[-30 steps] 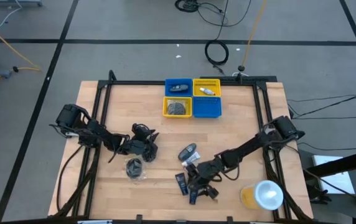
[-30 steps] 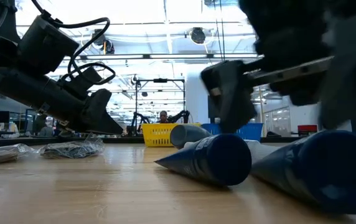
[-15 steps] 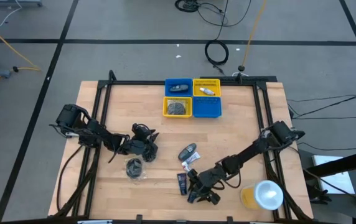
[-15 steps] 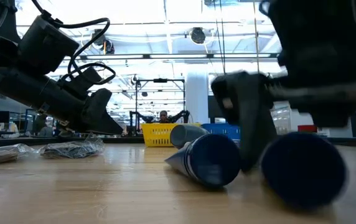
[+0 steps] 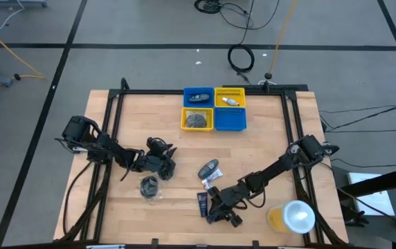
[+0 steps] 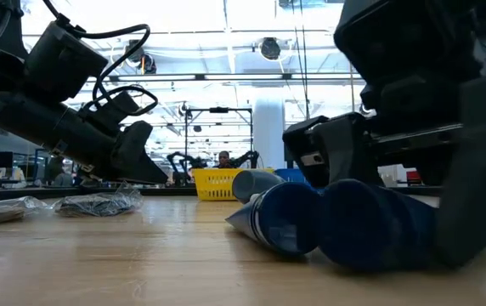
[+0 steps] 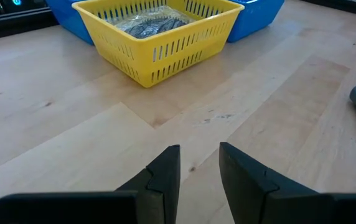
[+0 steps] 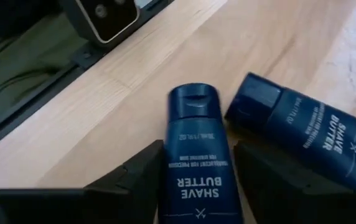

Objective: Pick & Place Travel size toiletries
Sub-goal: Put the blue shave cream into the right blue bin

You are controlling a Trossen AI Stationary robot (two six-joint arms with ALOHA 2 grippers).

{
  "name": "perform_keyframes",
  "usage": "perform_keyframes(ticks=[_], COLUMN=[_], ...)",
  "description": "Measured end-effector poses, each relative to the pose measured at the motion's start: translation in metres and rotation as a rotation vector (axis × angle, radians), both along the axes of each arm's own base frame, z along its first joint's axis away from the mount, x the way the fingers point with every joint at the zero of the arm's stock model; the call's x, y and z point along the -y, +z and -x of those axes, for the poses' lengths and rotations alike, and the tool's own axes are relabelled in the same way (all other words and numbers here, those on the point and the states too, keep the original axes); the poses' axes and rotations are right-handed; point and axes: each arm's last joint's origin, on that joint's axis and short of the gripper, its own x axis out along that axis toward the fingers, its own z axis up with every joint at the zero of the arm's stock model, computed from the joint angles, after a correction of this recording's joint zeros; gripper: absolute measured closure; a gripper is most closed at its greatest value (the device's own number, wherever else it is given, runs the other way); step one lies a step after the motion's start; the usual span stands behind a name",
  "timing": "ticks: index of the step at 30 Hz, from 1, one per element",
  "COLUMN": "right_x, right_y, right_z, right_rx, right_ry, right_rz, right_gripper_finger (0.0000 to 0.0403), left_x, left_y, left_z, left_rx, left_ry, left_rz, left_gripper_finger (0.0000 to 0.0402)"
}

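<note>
Fingers of right gripper (image 8: 193, 180) straddle a blue tube (image 8: 195, 155); left gripper's (image 7: 198, 165) apart.

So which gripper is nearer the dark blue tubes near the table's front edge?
Right. The right gripper is down at the dark blue tubes, its fingers straddling one. The left gripper sits apart, over bare table beside a wrapped disc.

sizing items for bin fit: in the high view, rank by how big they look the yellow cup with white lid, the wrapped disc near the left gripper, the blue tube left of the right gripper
1. yellow cup with white lid
2. wrapped disc
3. blue tube, somewhat smaller than the disc with its wrapper
</note>
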Motion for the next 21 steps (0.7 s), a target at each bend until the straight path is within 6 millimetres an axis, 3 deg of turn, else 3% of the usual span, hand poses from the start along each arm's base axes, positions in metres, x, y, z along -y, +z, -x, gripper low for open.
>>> perform_keyframes(ticks=[7,12,17,21], right_x=[0.001,0.003,0.020,0.043], right_y=[0.017,0.052,0.078,0.098], right_z=[0.002,0.005,0.015,0.018], right_rx=[-0.019,0.039,0.095,0.187], right_ry=[-0.041,-0.070,-0.189,-0.379], right_rz=[-0.055,-0.108,0.098,0.314], right_gripper_finger=[0.0258,0.0259,0.0258,0.0260], left_x=[0.000,0.000,0.000,0.000], left_y=[0.000,0.000,0.000,0.000], left_z=[0.000,0.000,0.000,0.000], left_rx=[0.001,0.004,0.005,0.003], left_ry=[0.000,-0.003,-0.003,-0.004], left_rz=[0.001,0.007,0.010,0.007], left_gripper_finger=[0.0293,0.0293,0.0293,0.0293])
